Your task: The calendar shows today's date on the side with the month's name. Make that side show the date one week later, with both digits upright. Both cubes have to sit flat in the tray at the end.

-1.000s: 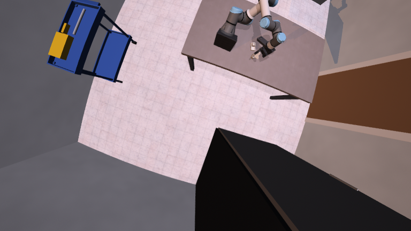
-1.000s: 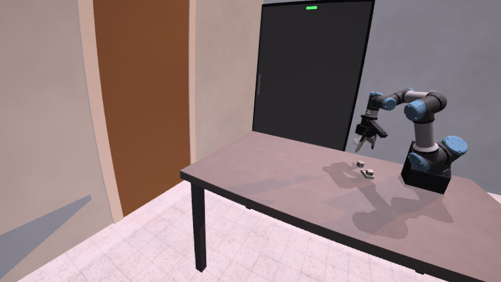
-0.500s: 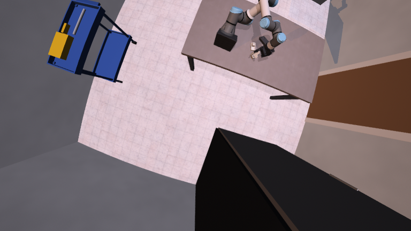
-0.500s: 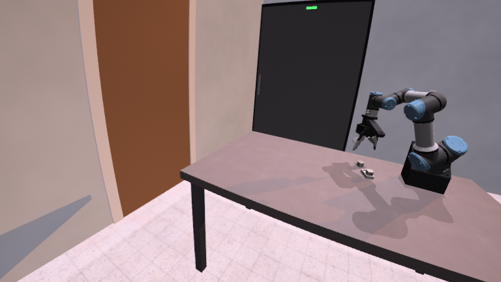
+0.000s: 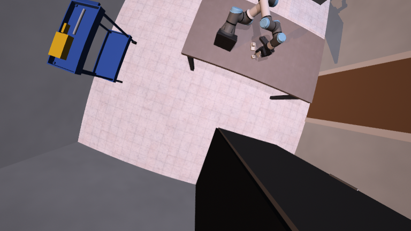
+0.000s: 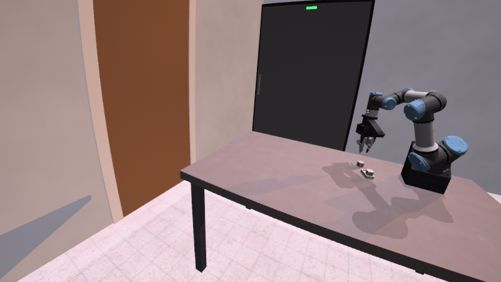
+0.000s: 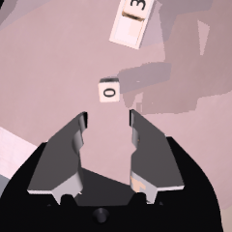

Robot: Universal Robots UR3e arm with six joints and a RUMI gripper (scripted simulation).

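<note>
A white cube (image 7: 109, 92) (image 5: 253, 56) (image 6: 360, 163) lies on the table outside the tray, with a 0 on its top face, turned sideways in the wrist view. The small white tray (image 7: 127, 35) (image 5: 252, 48) lies beyond it. A second cube (image 7: 135, 7) (image 6: 369, 172) sits in one end of the tray, showing a 3 on top; the tray's near end is empty. My gripper (image 7: 108, 111) (image 6: 363, 151) is partly open with nothing between its fingers, above the table near the loose cube. The month's name and the cubes' side faces cannot be read.
The robot's black base block (image 5: 225, 39) (image 6: 426, 183) stands on the table (image 5: 281, 74) (image 6: 295, 205), to one side of the tray. A blue cart (image 5: 88, 35) stands on the floor away from the table.
</note>
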